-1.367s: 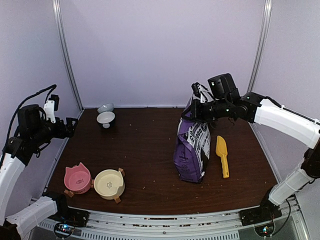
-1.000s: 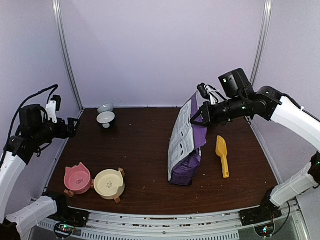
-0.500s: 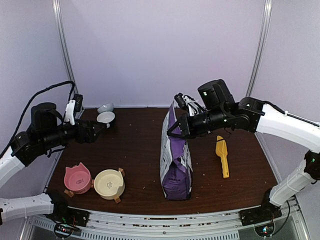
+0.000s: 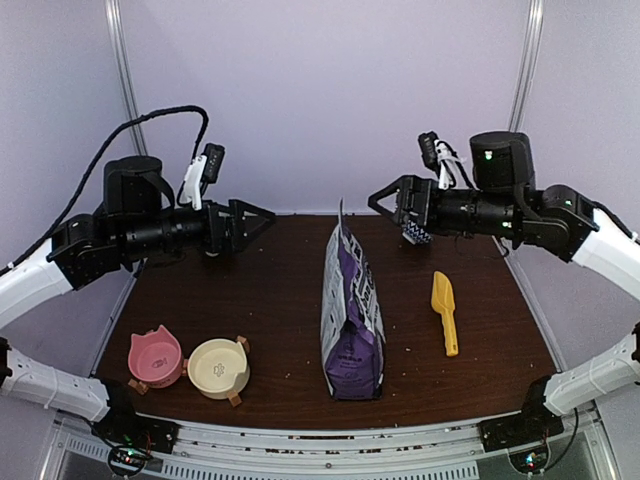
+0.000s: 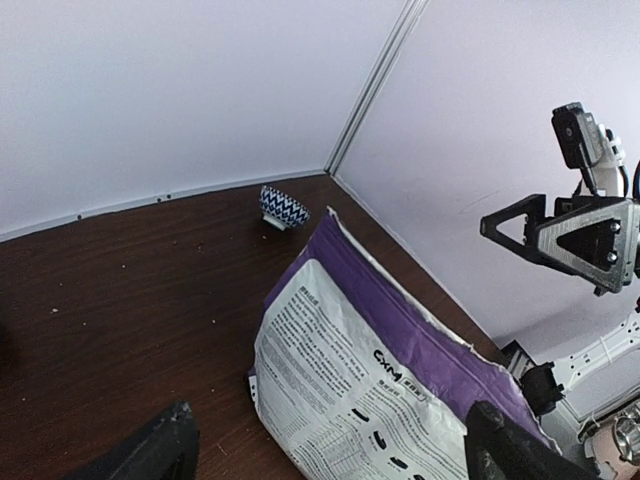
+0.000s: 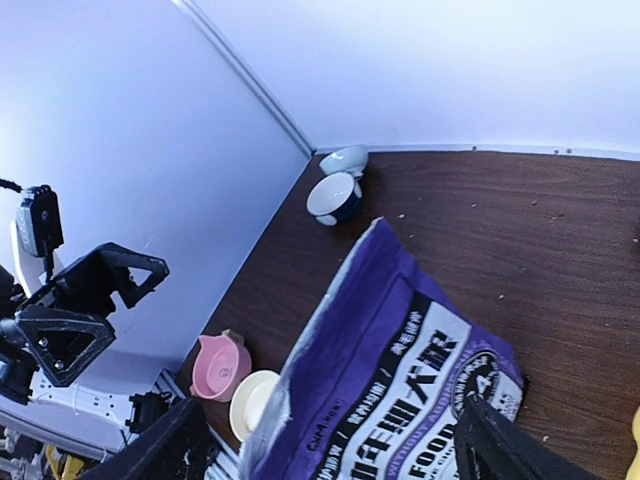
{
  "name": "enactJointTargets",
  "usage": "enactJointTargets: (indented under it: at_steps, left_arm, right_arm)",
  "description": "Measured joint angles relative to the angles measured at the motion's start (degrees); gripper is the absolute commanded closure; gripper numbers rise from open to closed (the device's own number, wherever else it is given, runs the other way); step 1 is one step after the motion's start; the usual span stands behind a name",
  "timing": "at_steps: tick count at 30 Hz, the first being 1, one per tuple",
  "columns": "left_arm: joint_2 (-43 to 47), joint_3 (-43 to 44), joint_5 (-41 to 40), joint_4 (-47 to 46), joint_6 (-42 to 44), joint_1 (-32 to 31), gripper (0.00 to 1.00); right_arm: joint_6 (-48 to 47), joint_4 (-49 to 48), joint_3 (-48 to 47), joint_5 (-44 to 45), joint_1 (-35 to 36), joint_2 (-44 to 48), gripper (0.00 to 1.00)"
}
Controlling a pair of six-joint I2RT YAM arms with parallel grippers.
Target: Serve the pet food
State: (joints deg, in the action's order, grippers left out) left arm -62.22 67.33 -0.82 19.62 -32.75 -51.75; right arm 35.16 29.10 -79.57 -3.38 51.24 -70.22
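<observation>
The purple-and-white bag stands upright by itself mid-table, its torn top edge up. The pet food itself is out of view. My right gripper hovers open above and right of the bag top, touching nothing; in its wrist view the bag's printed front lies between its spread fingers. My left gripper is open too, in the air left of the bag top and pointing at it; the bag's white back shows low in its wrist view. A yellow scoop lies right of the bag.
A pink bowl and a cream bowl sit at the front left. A white-and-dark bowl and a pale one stand at the back left corner. A zigzag-patterned bowl is at the back right. Small crumbs dot the table.
The right gripper opened, let go of the bag top and drew back up to the right. The bag now stands alone. The left arm swung in from the left toward the bag.
</observation>
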Motion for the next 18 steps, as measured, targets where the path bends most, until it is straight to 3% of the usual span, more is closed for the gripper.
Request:
enactJointTargets:
  at_steps: [5,11,18]
  left_arm:
    - [-2.9,4.0,0.2,1.4,0.0,-1.5,0.05]
    - [-4.9,5.8,0.1,2.0,-1.7,-3.9,0.05]
    - [-7.4,7.3,0.0,2.8,-3.8,-5.4,0.05]
  right_arm:
    - [1.8,-0.7,8.7,5.2,-0.9,7.2,0.12]
    - [4.7,-3.2,17.9,5.3,0.6,8.1,0.15]
    - [8.0,-8.8,20.6,3.8,3.6,8.0,0.25]
